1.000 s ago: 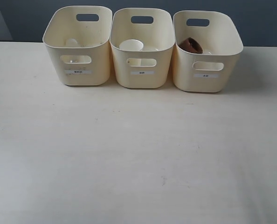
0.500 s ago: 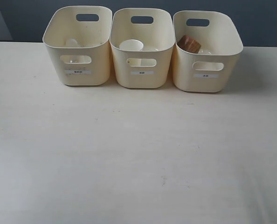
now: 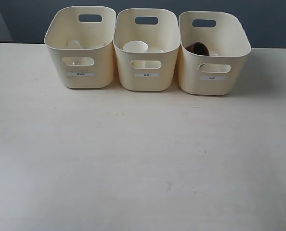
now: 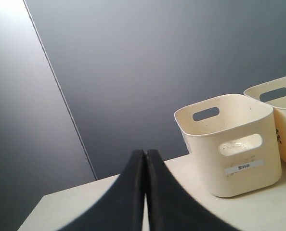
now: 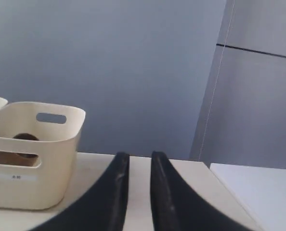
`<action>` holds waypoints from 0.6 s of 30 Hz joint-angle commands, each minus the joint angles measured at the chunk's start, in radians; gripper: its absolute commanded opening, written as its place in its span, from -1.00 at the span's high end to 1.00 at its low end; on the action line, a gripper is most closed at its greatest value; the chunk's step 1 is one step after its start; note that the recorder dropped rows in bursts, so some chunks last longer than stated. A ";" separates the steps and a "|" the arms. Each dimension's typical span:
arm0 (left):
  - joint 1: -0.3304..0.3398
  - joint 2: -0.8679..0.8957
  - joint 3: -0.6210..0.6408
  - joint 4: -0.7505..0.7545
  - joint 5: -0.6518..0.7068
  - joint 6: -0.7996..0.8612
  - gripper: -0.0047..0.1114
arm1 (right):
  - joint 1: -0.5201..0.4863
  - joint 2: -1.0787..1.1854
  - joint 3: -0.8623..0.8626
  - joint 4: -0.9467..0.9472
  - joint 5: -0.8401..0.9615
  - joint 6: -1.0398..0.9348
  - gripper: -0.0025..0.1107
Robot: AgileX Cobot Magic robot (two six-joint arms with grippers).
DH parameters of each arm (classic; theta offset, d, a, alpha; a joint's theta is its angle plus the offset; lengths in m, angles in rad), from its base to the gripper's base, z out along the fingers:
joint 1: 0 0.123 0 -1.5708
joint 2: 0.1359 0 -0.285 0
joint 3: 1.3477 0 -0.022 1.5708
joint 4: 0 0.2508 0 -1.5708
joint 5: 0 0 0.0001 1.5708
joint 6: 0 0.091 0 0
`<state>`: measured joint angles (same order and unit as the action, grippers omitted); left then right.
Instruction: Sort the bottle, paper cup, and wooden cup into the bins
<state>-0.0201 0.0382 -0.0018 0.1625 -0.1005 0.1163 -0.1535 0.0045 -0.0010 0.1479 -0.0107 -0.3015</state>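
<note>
Three cream bins stand in a row at the back of the table. The left bin (image 3: 97, 72) holds the bottle (image 3: 74, 44), only its white cap and a clear part behind the handle cut-out showing. The paper cup (image 3: 136, 46) lies in the middle bin (image 3: 168, 67). The wooden cup (image 3: 197, 48) lies in the right bin (image 3: 237, 67), dark inside showing. Neither gripper appears in the exterior view. My left gripper (image 4: 145, 152) is shut on nothing, well short of the left bin (image 4: 205, 159). My right gripper (image 5: 139, 155) is open a little and empty, well short of the right bin (image 5: 56, 159).
The pale table (image 3: 143, 159) runs from the bins to the near edge. A dark wall (image 3: 27, 19) stands behind the bins. In the right wrist view the table ends at an edge with a white surface (image 5: 258, 192) beyond it.
The wooden cup has rocked inside the right bin: its brown side rose, then it settled lower with its dark inside showing. Bottle, paper cup and bins have not moved.
</note>
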 commanded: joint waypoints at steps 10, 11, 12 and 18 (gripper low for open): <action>-0.001 -0.002 0.002 0.000 -0.006 -0.002 0.92 | 0.055 -0.005 0.001 -0.148 0.113 0.000 0.65; -0.001 -0.002 0.002 0.000 -0.006 -0.002 0.92 | 0.055 -0.005 0.001 -0.148 0.113 0.000 0.65; -0.001 -0.002 0.002 0.000 -0.006 -0.002 0.92 | 0.055 -0.005 0.001 -0.148 0.113 0.000 0.65; -0.001 -0.002 0.002 0.000 -0.006 -0.002 0.92 | 0.055 -0.005 0.001 -0.138 0.108 0.000 0.65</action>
<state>-0.0201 0.0382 -0.0018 0.1625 -0.1005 0.1163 -0.0996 0.0045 -0.0010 0.0081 0.1084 -0.3015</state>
